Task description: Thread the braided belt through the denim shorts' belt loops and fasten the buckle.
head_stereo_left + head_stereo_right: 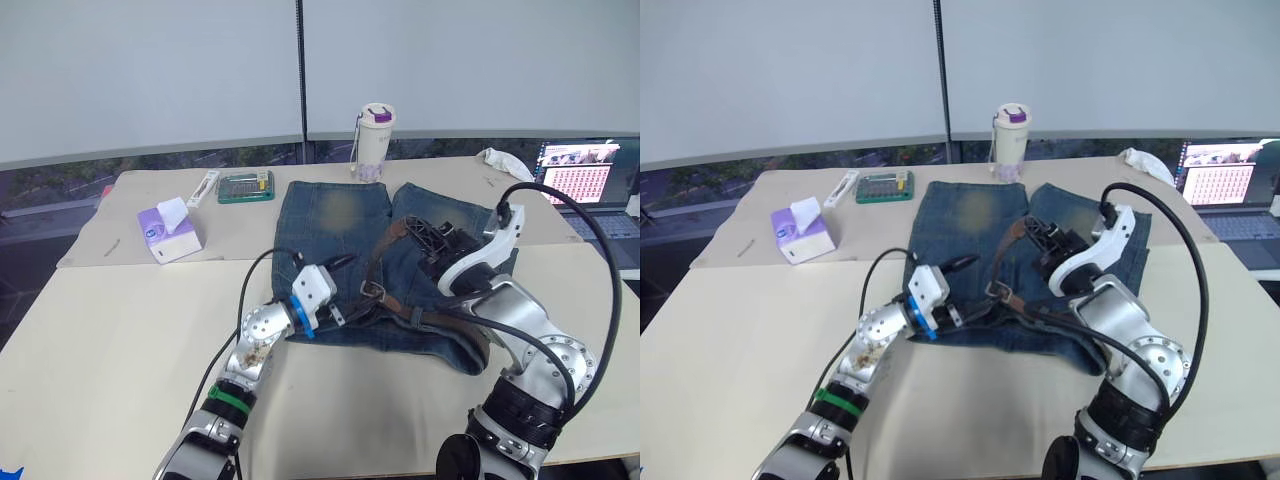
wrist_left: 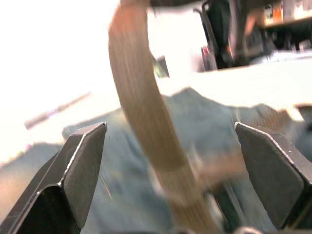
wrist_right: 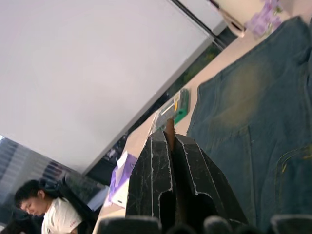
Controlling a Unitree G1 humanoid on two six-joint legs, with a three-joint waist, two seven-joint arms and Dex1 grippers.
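Denim shorts (image 1: 345,250) lie flat on the cream desk (image 1: 110,340), legs pointing away toward the window, waistband at the near edge.

Braided belt (image 1: 385,245): one stretch lies along the waistband toward the right arm; another rises off the cloth in an arc up to the right gripper (image 1: 420,232). Buckle (image 1: 372,291) sits on the denim near mid-waistband, just beside the left gripper (image 1: 343,315).

Right gripper: held above the right leg of the shorts, jaws closed narrow on the belt; in the right wrist view a thin brown edge of the strap (image 3: 169,134) pokes out between the pressed-together fingers (image 3: 156,175).

Left gripper: low at the waistband's left part, jaws wide apart. Left wrist view shows the strap (image 2: 144,122) running straight up between the two fingers (image 2: 80,168), touching neither.

Belt loops: cannot make them out clearly.

Beyond the shorts: a white tumbler with purple lid (image 1: 375,140), a green case of screwdriver bits, a purple tissue box (image 1: 168,232), a laptop (image 1: 585,180) at far right. A person (image 3: 41,209) appears in the right wrist view.
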